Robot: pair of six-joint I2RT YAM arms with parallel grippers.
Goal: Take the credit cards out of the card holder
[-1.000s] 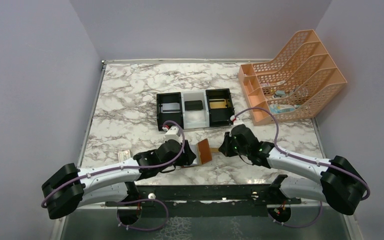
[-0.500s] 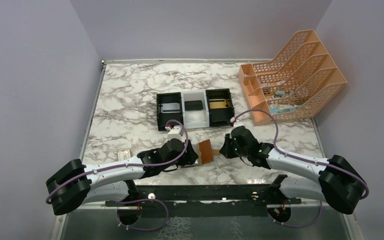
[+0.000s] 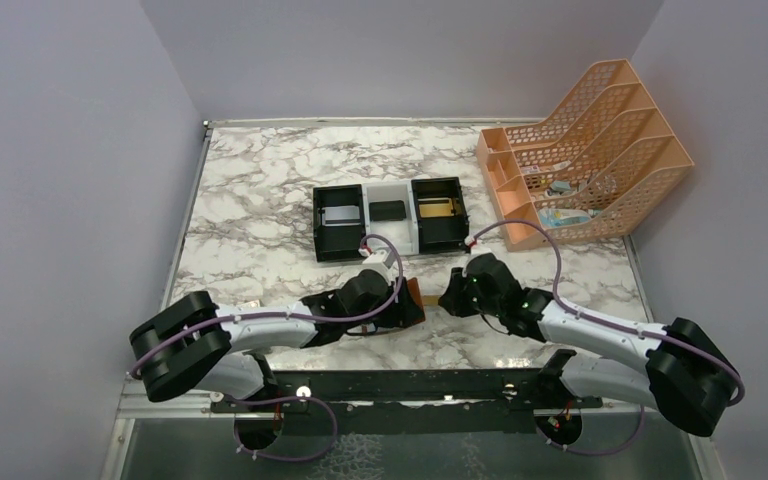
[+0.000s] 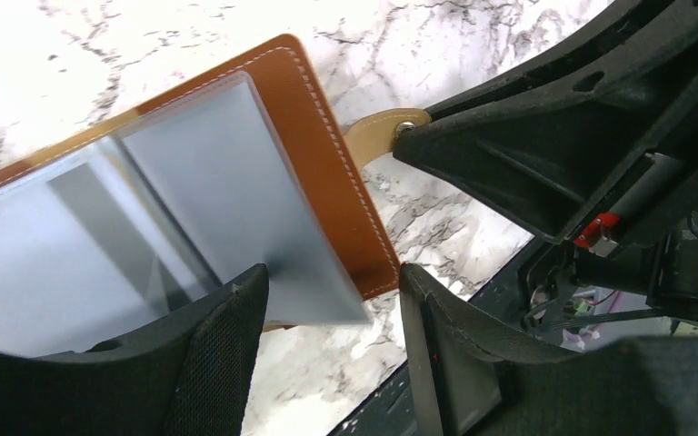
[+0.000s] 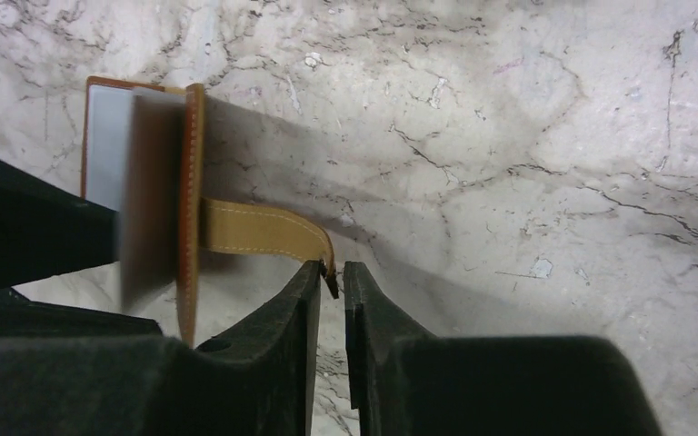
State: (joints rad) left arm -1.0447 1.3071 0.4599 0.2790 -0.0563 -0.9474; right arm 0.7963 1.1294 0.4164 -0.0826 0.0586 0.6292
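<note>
Marble table (image 3: 260, 200); right hand (image 5: 331, 272) releases tab (image 5: 264, 229) of card holder (image 4: 325, 168)

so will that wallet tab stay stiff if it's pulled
Probably floppy: the tab bows between the card holder and right pincer. The thin holder likely slides easily on the smooth marble table.

Left arm (image 3: 260, 326), right arm (image 3: 600, 331): white links, black joints | cables (image 3: 520, 221): purple, looped | fingers (image 4: 218, 363): black, matte textured plastic

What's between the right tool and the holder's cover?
In the right wrist view: only the holder's tan tab, from its edge to the right tool, which releases its tip; marble beneath.
</note>
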